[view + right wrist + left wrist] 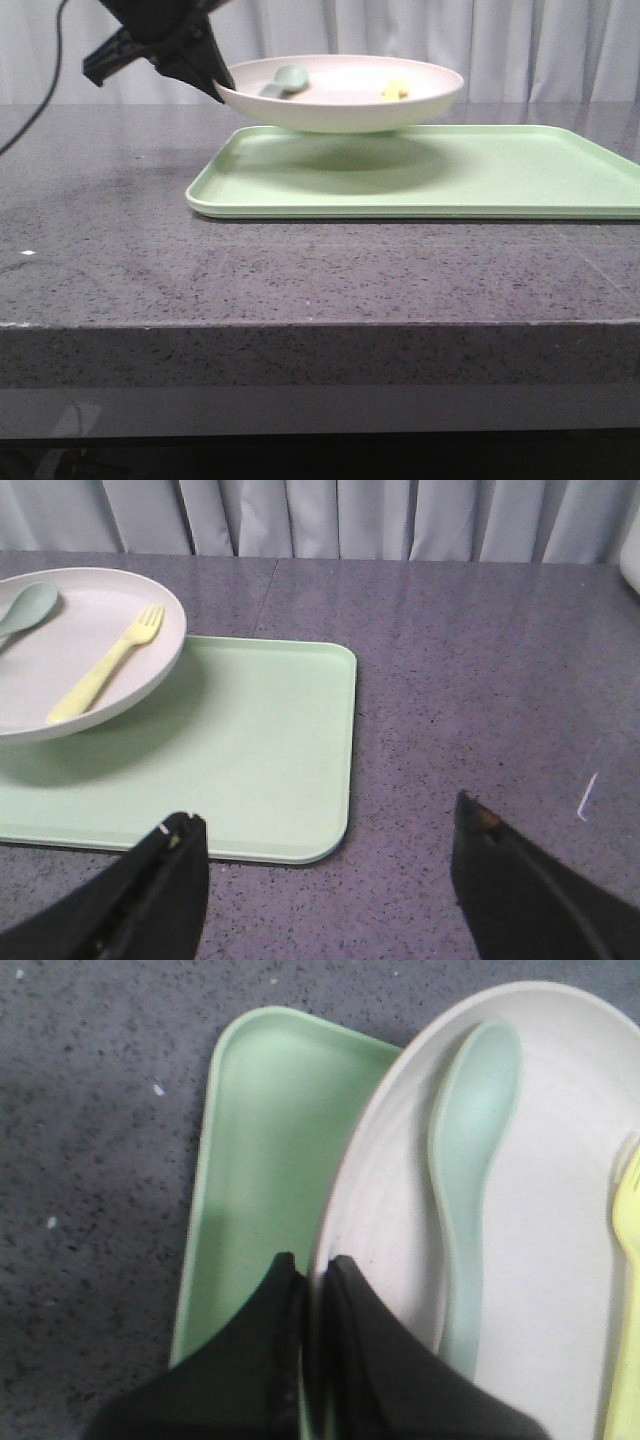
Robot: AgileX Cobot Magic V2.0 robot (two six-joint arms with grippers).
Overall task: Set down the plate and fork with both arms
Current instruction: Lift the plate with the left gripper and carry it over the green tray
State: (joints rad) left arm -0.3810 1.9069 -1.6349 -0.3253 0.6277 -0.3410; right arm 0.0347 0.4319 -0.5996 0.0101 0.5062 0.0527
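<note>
The left hand point(310, 1290) is clenched on the rim of the plate point(340, 105) at its nine o'clock edge, holding it lifted above the green tray point(480, 180), likely so it can be set down there; the fork point(105, 665) and a spoon point(475, 1170) lie inside the plate; the right hand point(330, 880) hangs released over the surface point(300, 270), grasping nothing.

I count one plate point(340, 105), one fork point(105, 665), one spoon point(470, 1170), one green tray point(430, 175), and two grippers point(310, 1270) point(330, 850).
</note>
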